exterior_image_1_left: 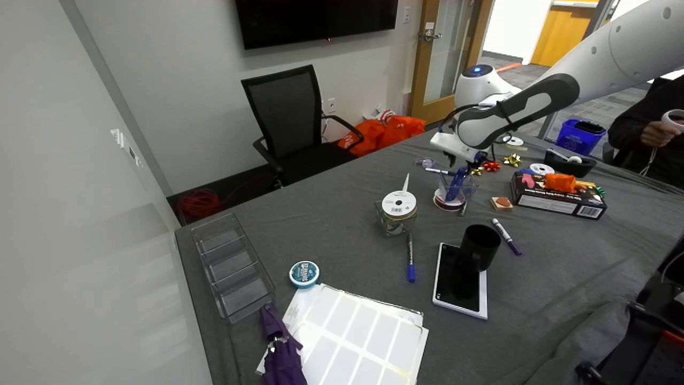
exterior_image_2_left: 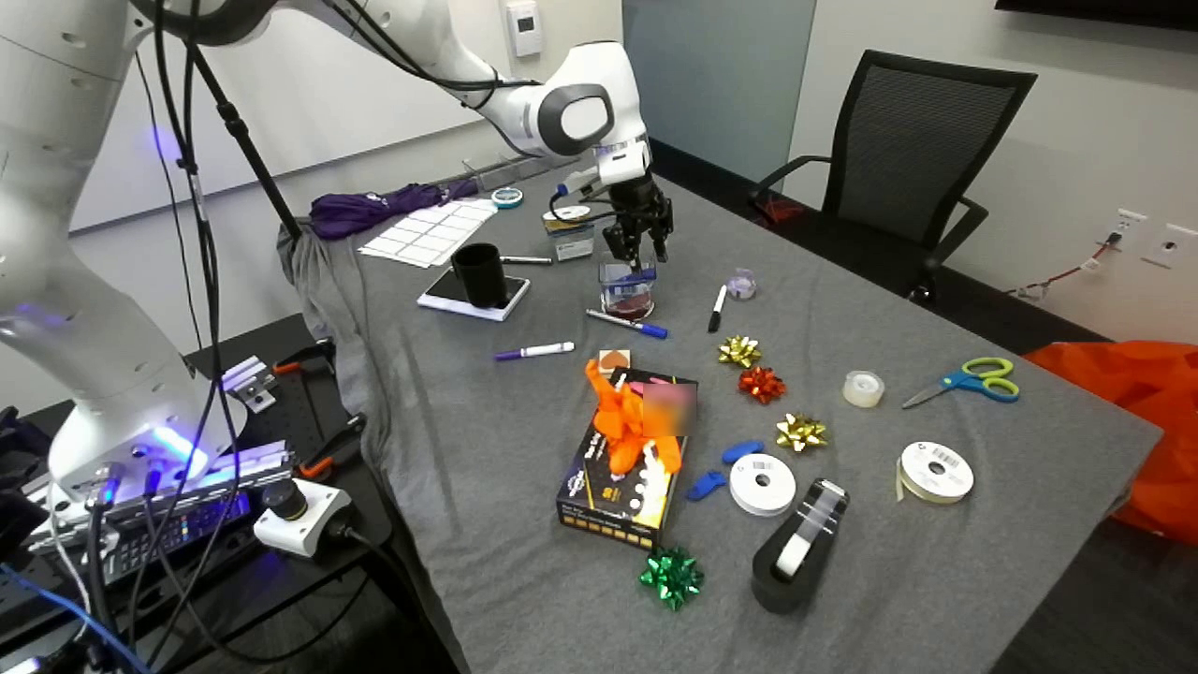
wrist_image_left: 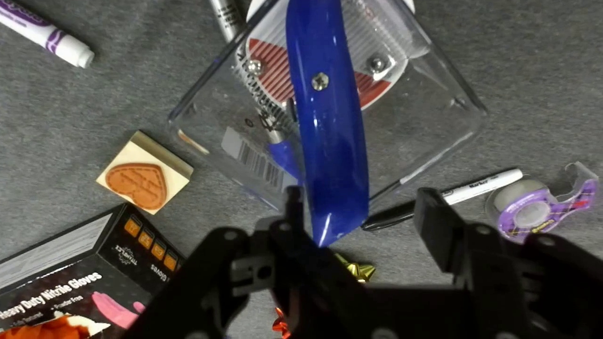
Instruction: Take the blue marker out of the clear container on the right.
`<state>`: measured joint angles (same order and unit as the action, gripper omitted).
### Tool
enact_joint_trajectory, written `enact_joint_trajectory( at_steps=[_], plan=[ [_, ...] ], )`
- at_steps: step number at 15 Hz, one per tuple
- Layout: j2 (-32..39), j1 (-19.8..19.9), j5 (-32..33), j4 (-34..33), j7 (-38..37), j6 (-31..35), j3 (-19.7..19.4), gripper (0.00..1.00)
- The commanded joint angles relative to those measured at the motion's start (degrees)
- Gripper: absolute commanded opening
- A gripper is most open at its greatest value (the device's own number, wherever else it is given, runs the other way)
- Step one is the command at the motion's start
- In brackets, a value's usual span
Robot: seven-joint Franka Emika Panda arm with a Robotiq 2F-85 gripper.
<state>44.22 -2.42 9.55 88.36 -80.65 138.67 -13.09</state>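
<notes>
Blue handle, likely the "marker" meant, leans inside the clear container, its end showing between the parted fingers of the gripper. Lining up the grasp seems in hand; next, close firmly and lift straight out.

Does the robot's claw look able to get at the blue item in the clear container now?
Probably yes: the claw is open, and in the wrist view the end of the blue item shows between its fingers, uncovered.
</notes>
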Motion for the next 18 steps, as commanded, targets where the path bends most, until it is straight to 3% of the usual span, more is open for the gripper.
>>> enact_joint_trajectory(
  at_steps=[1,7,8,9,12,18],
  plan=[
    [-1.6,-0.7,0.8,4.9,1.6,6.0,-1.0,0.62],
    [-3.4,-0.7,0.2,10.2,5.0,13.0,-1.5,0.51],
    [-3.6,-0.8,0.2,10.9,5.5,13.9,-1.7,0.42],
    [-3.8,-1.0,0.1,11.5,5.9,14.6,-1.9,0.27],
    [-4.9,-1.4,-0.1,13.4,6.8,16.1,-2.5,0.04],
    [-6.9,-3.3,0.5,15.8,6.0,18.0,-5.0,0.02]
  ],
)
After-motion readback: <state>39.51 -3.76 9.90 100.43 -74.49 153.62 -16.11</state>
